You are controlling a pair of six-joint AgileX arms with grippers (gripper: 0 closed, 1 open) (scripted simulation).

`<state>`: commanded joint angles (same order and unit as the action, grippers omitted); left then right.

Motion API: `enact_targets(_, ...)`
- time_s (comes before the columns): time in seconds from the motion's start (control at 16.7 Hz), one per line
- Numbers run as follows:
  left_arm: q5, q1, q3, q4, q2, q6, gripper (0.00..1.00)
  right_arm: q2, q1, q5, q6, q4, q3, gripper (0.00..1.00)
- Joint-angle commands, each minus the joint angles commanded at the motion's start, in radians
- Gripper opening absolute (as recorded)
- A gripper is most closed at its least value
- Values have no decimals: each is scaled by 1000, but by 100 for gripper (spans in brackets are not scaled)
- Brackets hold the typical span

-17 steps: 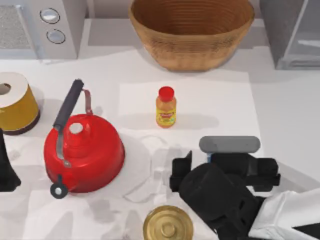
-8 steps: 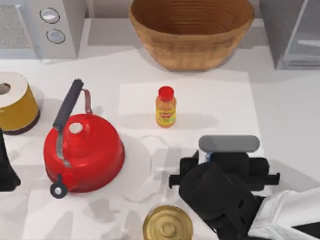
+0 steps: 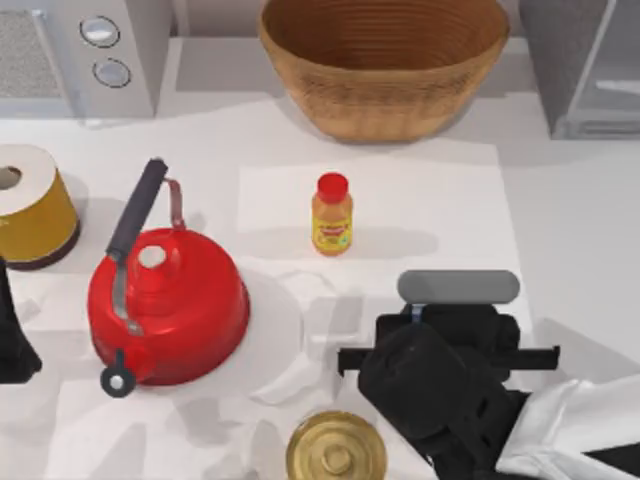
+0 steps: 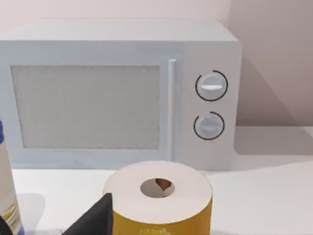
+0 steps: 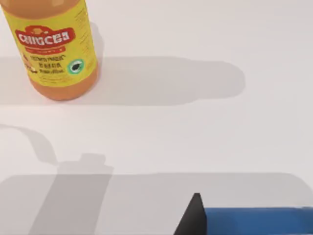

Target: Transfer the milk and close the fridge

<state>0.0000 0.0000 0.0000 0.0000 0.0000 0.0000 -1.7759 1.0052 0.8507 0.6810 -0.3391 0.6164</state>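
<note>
White open tabletop (image 3: pixel 560 230) between right hand (image 3: pixel 455 325) and fridge (image 3: pixel 585 65).

**Count of things on the table**

One red kettle (image 3: pixel 165 305) stands at the left. One orange bottle (image 3: pixel 332 215) with a red cap is near the middle. One woven basket (image 3: pixel 385 60) sits at the far side. One grey appliance (image 3: pixel 85 55) with two round knobs is at the far left. One fridge (image 3: pixel 585 65) is at the far right, partly in view. One yellow roll with a white top (image 3: pixel 30 205) stands at the left edge. One round brass-coloured lid or tin (image 3: pixel 336 452) lies at the near edge. One milk (image 5: pixel 254 220) carton shows as a blue strip. Two arms: one right gripper (image 3: pixel 445 335), one left arm (image 3: pixel 12 340) at the left edge.
</note>
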Motion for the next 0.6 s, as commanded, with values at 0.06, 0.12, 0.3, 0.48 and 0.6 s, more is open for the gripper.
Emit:
enact_targets(0.06,0,0,0,0,0,0,100,0,0,0,0,0,0,0)
enact_targets(0.12,0,0,0,0,0,0,100,0,0,0,0,0,0,0)
enact_targets(0.3,0,0,0,0,0,0,100,0,0,0,0,0,0,0)
enact_targets(0.48,0,0,0,0,0,0,100,2,2,0,1,0,2,0)
enact_targets(0.6,0,0,0,0,0,0,100,16,1,-1,-1,17,6,0)
